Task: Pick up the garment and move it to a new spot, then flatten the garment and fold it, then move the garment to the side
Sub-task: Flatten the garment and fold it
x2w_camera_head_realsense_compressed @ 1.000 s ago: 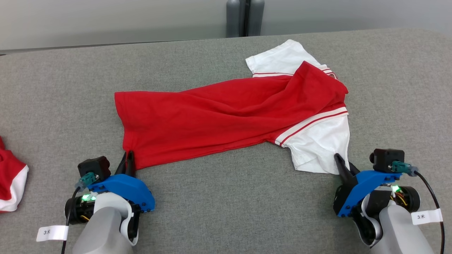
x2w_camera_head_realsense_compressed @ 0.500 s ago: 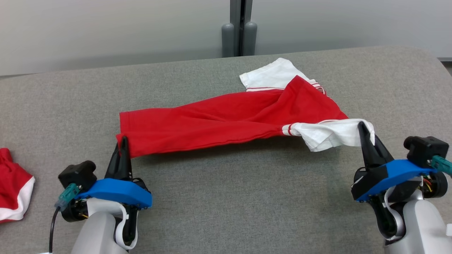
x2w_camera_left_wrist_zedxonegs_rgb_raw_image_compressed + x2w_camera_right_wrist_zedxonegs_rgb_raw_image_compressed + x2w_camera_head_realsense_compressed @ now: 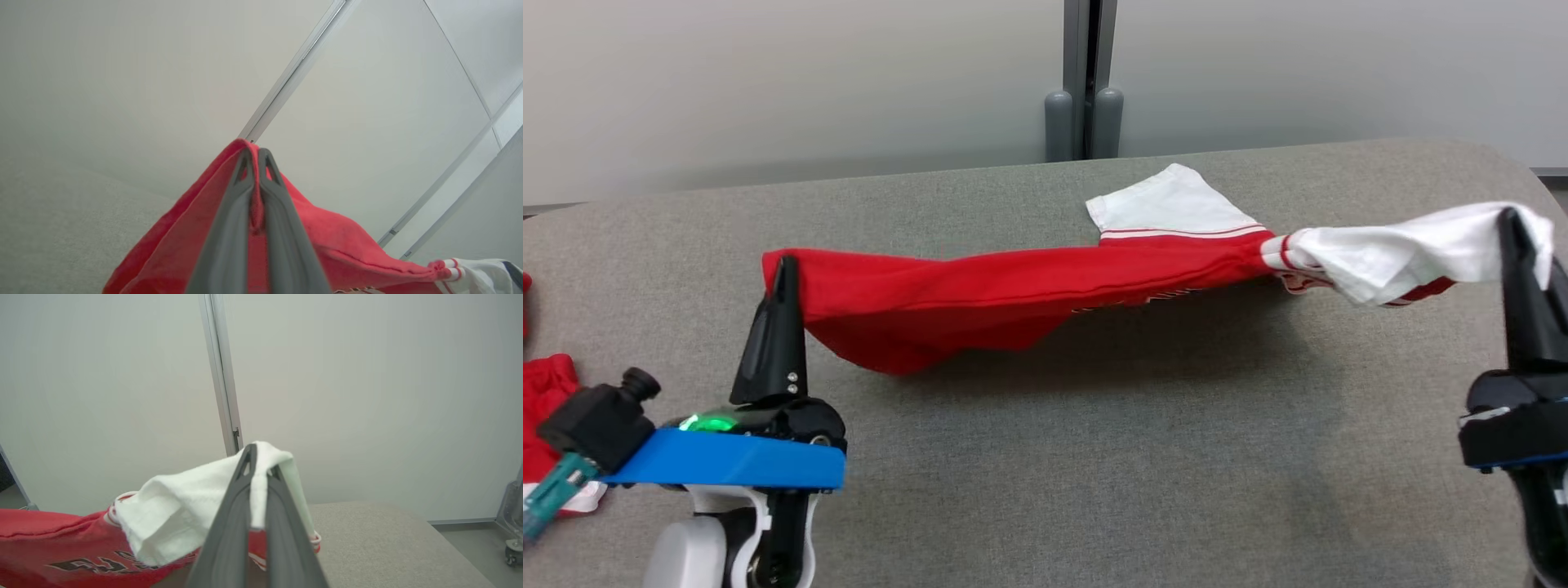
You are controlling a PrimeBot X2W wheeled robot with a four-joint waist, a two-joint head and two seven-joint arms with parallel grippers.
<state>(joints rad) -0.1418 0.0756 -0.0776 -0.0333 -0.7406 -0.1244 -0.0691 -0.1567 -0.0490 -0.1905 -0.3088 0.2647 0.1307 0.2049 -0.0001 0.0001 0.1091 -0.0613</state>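
Observation:
The garment is a red shirt with white sleeves and red-white trim, stretched in the air between my two grippers above the grey table. My left gripper is shut on its red hem corner, fingers pointing forward, about level; in the left wrist view the red cloth is pinched in the left gripper. My right gripper is shut on a white sleeve; the right wrist view shows the white cloth draped over the right gripper. The other white sleeve rests on the table.
Another red and white cloth lies at the table's left edge, behind my left wrist. A grey wall with a vertical post stands behind the table. The table's rounded right corner is close to my right gripper.
Both grippers have risen with the garment, lifting its near edge off the table and pulling it taut; the right one went up and outward. The head camera has tilted up.

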